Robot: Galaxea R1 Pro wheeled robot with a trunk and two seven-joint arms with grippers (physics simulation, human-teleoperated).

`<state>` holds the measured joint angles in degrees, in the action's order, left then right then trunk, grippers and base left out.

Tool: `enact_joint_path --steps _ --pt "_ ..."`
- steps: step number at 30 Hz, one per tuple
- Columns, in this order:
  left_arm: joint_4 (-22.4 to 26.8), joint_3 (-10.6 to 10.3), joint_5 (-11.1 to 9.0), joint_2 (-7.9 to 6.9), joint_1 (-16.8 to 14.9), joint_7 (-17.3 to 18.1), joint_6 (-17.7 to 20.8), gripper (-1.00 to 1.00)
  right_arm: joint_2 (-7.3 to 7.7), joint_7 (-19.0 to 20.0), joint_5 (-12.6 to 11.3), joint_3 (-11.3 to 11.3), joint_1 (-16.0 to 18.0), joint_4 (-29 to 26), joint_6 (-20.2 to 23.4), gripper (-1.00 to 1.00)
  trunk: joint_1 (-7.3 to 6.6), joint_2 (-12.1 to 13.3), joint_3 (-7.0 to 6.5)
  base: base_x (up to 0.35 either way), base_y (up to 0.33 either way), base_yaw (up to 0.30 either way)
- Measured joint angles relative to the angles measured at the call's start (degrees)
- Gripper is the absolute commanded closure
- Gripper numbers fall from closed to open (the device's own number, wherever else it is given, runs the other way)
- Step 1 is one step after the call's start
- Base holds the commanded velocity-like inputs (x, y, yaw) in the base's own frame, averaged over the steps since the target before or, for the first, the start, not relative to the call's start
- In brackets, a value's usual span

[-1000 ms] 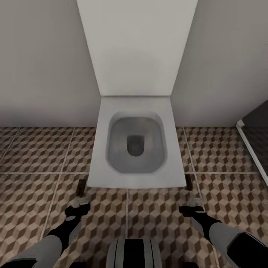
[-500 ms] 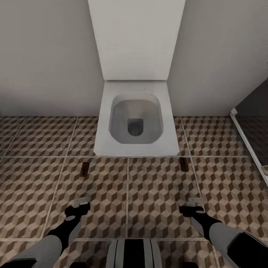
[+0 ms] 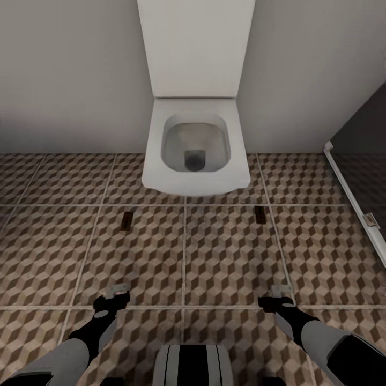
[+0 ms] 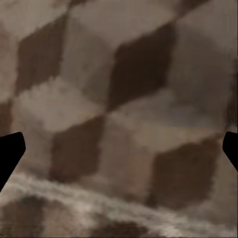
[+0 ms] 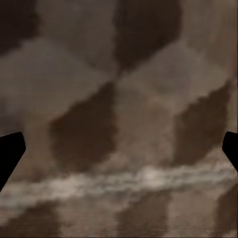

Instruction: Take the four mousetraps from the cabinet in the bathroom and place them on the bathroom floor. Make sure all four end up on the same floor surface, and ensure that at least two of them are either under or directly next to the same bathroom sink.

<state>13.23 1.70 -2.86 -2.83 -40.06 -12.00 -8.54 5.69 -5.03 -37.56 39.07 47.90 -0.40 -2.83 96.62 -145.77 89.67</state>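
Toilet and both mousetraps now farther off (camera pulled back).

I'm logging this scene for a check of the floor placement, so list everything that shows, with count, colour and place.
mousetraps: two, dark brown, flat on the bathroom floor; one toward the toilet's left front corner, one toward its right front corner.
toilet: one, white, against the wall, lid up.
bathroom floor: brown and beige cube-pattern tiles, pale grout.
wall: pale grey, behind the toilet.
shower area: dark, with a white edge strip, at the right.
left gripper: one, black with pale fingers, open, empty, low over the floor.
right gripper: one, same colours, open, empty, low over the floor.
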Motion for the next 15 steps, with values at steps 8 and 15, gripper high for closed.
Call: enact_joint_path --steps 8,15 --pt "0.00 -0.04 0.00 0.06 0.00 0.05 -0.02 -1.00 -0.06 0.00 0.00 0.00 0.00 0.00 0.00 -1.00 0.00 0.00 0.00 -0.346 0.000 0.000" --pt "0.00 -0.07 0.01 0.14 0.00 0.08 -0.01 -1.00 -0.07 0.00 0.00 0.00 0.00 0.00 0.00 -1.00 0.00 0.00 0.00 -0.346 0.000 0.000"
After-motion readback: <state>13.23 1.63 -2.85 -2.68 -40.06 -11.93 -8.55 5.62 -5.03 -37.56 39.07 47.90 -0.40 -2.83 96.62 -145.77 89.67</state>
